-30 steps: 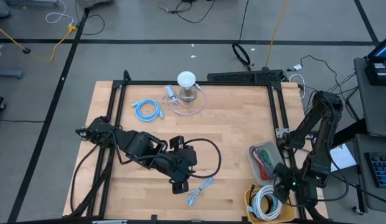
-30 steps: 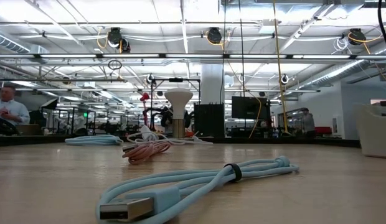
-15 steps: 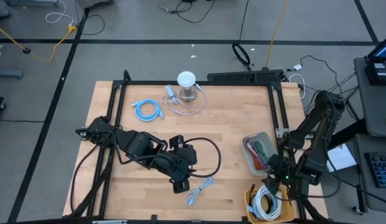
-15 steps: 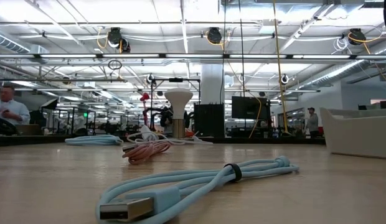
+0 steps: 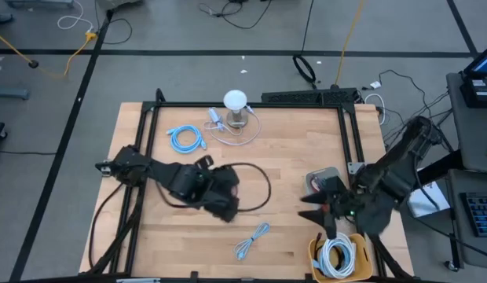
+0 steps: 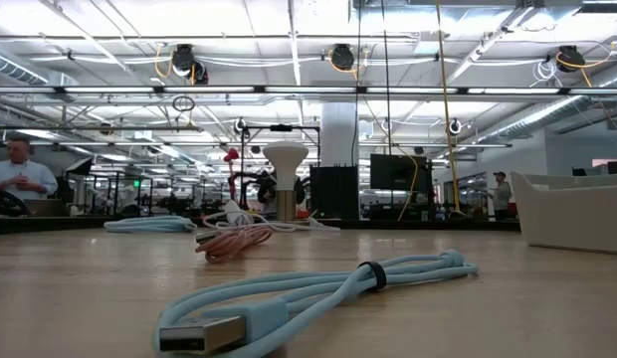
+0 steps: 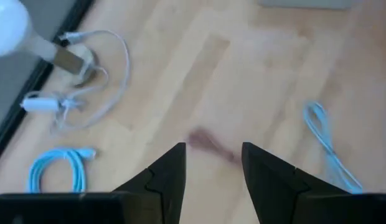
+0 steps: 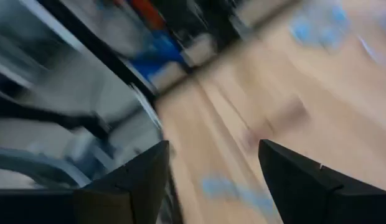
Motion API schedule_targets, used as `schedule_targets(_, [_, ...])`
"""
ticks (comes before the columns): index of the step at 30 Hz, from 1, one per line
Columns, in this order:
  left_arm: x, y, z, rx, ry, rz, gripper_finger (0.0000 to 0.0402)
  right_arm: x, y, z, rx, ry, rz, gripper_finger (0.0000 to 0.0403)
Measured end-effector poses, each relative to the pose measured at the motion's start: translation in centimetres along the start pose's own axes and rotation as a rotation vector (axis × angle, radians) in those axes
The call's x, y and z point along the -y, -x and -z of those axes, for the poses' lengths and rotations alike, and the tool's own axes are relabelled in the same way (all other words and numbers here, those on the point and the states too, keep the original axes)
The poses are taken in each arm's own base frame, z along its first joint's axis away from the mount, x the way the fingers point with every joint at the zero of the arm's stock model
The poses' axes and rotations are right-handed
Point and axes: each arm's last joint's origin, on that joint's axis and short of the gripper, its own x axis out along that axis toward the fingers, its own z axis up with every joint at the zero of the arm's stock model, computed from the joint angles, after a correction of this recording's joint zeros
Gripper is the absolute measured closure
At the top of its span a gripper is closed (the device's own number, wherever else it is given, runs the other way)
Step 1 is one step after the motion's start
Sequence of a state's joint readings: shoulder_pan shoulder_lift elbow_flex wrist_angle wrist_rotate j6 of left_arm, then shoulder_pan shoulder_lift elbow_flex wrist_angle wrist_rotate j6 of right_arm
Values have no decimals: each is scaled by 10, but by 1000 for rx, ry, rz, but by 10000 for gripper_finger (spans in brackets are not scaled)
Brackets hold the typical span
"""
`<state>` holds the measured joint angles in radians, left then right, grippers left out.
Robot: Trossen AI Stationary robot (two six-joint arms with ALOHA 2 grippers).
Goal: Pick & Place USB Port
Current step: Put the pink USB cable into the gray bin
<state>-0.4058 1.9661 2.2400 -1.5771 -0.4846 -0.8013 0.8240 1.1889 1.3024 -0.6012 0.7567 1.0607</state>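
A light blue USB cable (image 5: pixel 252 239) lies loosely bundled on the wooden table near its near edge. In the low view the USB cable (image 6: pixel 318 290) lies flat in front, plug end toward the camera. My left gripper (image 5: pixel 228 211) hovers open just beyond and left of it. In the left wrist view my left gripper (image 7: pixel 213 169) holds nothing, and the USB cable (image 7: pixel 329 148) lies ahead to one side. My right gripper (image 5: pixel 311 211) is open over the table's right part, right of the cable. In its blurred wrist view my right gripper (image 8: pixel 211 180) is empty.
A grey bin (image 5: pixel 320 180) with red and green items sits just behind my right gripper, and a yellow tub (image 5: pixel 335 256) of white cable stands at the near right corner. A coiled blue cable (image 5: pixel 185 139), a white lamp (image 5: pixel 236 102) and a white cord lie at the far side.
My left gripper has drawn back from over the USB cable toward the table's far left and stays open. My right arm has swung from the near right corner toward the table's left, out over the wood. The grey bin has slid a little toward the left and far side.
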Motion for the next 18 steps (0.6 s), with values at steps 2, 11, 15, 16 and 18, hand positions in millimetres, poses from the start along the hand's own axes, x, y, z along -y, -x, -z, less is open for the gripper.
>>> schedule_targets(2, [-7, -14, 8, -23, 13, -28, 243, -12, -4, -19, 103, 47, -96, 173])
schedule_targets(11, [-45, -72, 85, -239, 123, -190, 243, -18, -12, -49, 276, 216, -161, 221])
schedule_targets(15, [-60, -91, 119, -269, 308, -151, 243, -10, -18, -48, 236, 276, -108, 234])
schedule_targets(16, [-63, -96, 127, -262, 373, -124, 243, -7, -20, -47, 210, 296, -90, 235])
schedule_targets(18, [-73, -101, 142, -243, 516, -78, 243, 2, -24, -46, 166, 293, -31, 238])
